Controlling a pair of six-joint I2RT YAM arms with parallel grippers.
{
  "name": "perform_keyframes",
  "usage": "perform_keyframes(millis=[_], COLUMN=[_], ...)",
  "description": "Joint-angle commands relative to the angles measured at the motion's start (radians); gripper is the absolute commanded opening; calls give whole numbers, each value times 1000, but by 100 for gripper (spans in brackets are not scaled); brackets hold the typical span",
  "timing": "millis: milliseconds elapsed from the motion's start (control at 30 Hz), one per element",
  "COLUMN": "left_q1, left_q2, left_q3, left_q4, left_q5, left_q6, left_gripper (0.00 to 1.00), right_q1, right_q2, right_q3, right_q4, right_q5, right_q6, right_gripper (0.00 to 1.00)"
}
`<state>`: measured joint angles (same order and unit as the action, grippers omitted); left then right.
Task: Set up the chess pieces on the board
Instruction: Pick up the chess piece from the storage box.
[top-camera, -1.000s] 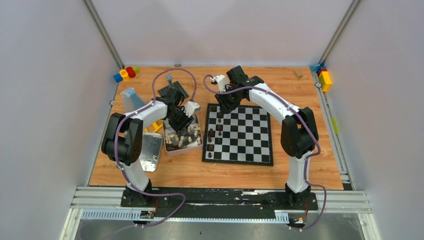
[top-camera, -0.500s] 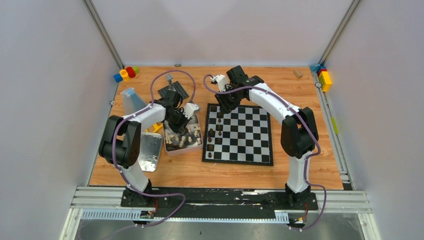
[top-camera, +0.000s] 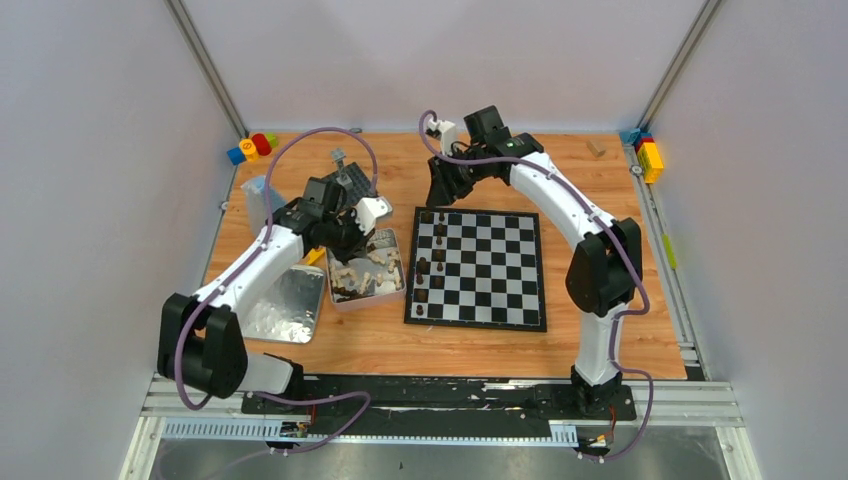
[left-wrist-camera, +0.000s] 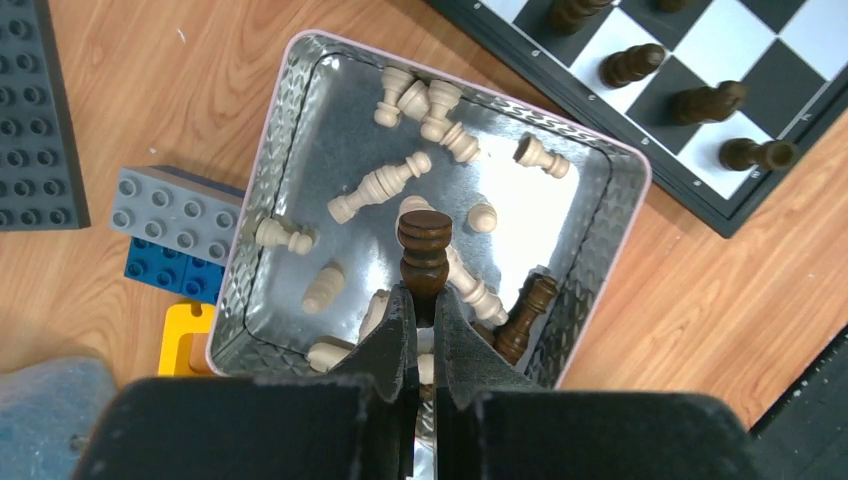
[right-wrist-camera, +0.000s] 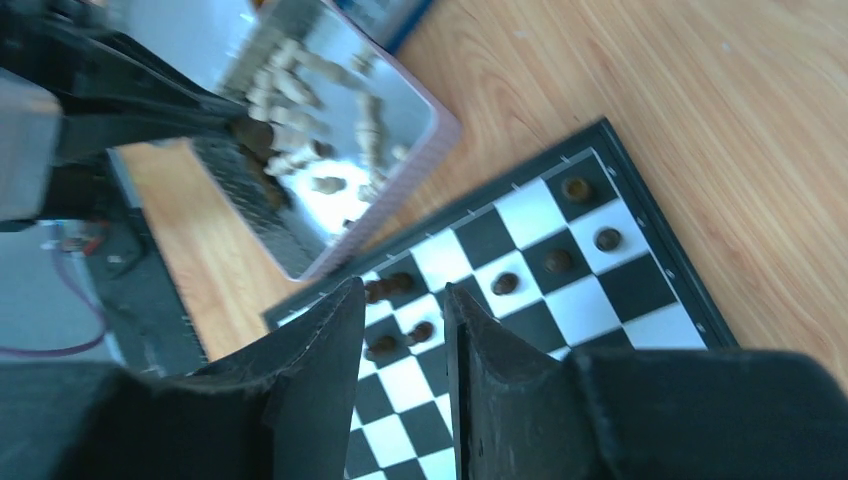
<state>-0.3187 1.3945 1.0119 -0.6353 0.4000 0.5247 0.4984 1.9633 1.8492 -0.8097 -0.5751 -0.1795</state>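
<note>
The chessboard (top-camera: 490, 262) lies right of centre, with several dark brown pieces (top-camera: 423, 268) standing on its left columns. The board also shows in the left wrist view (left-wrist-camera: 770, 60) and the right wrist view (right-wrist-camera: 640, 290). My left gripper (left-wrist-camera: 421, 300) is shut on a dark brown chess piece (left-wrist-camera: 424, 245) and holds it above the metal tin (left-wrist-camera: 290, 130), which holds several cream pieces (left-wrist-camera: 378, 187) and a dark one (left-wrist-camera: 524, 316). My right gripper (right-wrist-camera: 402, 300) is open and empty, raised above the board's far left corner (top-camera: 445, 190).
A dark grey studded baseplate (top-camera: 347, 183) lies behind the tin. Grey, blue and yellow bricks (left-wrist-camera: 170, 215) sit beside the tin. The tin's lid (top-camera: 275, 308) lies to its left. Coloured bricks sit at the back left (top-camera: 252, 146) and back right (top-camera: 648, 155) corners.
My left gripper has risen out of the tin with a dark piece in it. My right gripper has lifted up and back from the board's far left corner.
</note>
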Motion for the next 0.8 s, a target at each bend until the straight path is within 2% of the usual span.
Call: perform_keyframes(millis=[0, 167, 367, 500, 633, 767], left_q1=[3, 3, 3, 3, 14, 39], left_q2=[-79, -151, -205, -222, -238, -228], left_q3=[-14, -12, -11, -12, -11, 16], left_q4=[-54, -90, -121, -134, -135, -159], left_q5=[58, 65, 62, 52, 66, 126], left_q6=[36, 24, 24, 14, -23, -46], left_gripper=[0, 0, 0, 0, 0, 0], right_q1=[-6, 6, 67, 99, 105, 131], right_q2=[26, 119, 220, 246, 199, 115], right_q3=[106, 151, 194, 181, 70, -68], right_q4=[34, 58, 87, 97, 172, 260], right_q5=[-265, -441, -522, -543, -608, -576], right_q6=[122, 199, 263, 187, 68, -33], right_gripper=[37, 40, 44, 53, 60, 62])
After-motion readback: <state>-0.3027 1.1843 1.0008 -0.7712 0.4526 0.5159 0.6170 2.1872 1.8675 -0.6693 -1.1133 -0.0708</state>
